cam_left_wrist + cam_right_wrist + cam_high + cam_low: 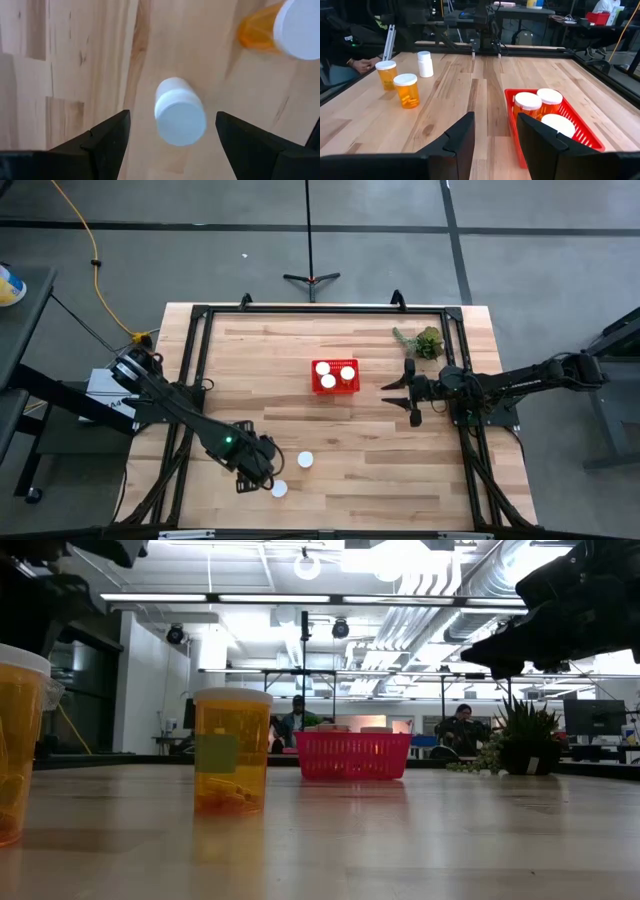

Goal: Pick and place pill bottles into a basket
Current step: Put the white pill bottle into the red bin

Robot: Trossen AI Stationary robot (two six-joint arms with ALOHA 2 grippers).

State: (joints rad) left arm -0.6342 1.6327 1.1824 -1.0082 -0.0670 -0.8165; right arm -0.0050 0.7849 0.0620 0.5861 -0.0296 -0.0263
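We are hovering our left pincer (170, 145), released, over a white pill bottle (179, 112) standing on the desk (380, 470); off-centre closing risks tipping it. Red basket (334, 376) sits well apart.

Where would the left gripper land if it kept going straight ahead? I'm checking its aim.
Most likely on the small all-white pill bottle, centred between the open left gripper fingers; the orange bottle with a white cap lies off-line.
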